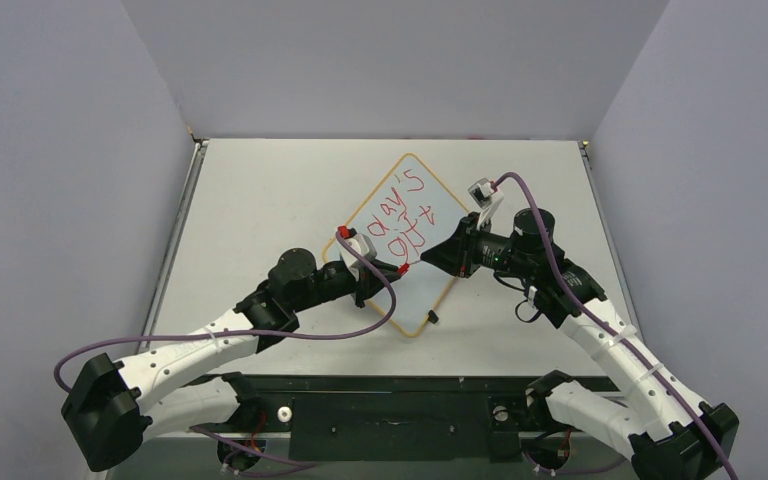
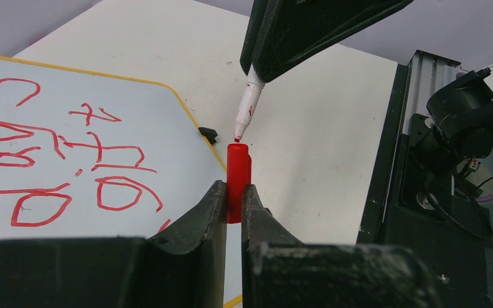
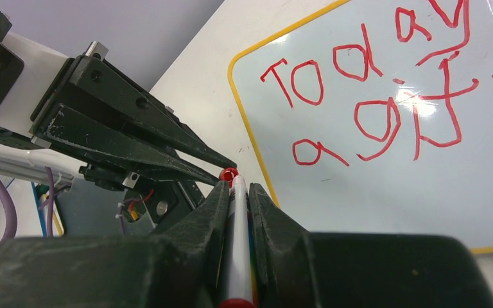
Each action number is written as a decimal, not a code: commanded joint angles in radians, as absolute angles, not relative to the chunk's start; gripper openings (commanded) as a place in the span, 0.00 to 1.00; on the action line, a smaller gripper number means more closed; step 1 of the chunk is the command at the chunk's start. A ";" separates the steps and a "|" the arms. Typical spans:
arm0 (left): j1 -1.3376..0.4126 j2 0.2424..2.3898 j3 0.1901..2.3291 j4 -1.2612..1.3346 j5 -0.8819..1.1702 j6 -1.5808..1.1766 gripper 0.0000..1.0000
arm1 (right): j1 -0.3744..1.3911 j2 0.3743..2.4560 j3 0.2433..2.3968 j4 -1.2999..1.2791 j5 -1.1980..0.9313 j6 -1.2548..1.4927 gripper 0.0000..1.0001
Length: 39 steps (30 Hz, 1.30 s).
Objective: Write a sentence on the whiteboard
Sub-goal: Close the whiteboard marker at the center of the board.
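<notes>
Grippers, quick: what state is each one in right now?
Left gripper: closed on the red cap.
Right gripper: closed on the uncapped marker.

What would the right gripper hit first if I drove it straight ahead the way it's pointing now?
The red cap clamped in the left gripper. The marker the right gripper holds leads, its tip roughly lined up with the cap's open end and seemingly just short of it.

Our pale desk [image 1: 260,200] carries one thing
We see the whiteboard [image 1: 438,222] lying flat near its middle, turned cornerwise, the red sentence [image 1: 405,225] on its face.
</notes>
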State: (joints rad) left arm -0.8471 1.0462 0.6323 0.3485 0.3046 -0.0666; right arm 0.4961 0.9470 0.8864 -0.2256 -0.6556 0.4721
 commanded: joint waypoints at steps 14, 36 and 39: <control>-0.842 1.062 0.657 0.386 0.312 -0.058 0.00 | 0.502 0.945 0.923 -0.173 -0.691 0.474 0.00; -0.843 1.044 0.643 0.404 0.331 -0.058 0.00 | 0.517 0.975 0.891 -0.172 -0.697 0.466 0.00; -0.842 1.043 0.643 0.405 0.330 -0.058 0.00 | 0.519 0.982 0.886 -0.174 -0.708 0.464 0.00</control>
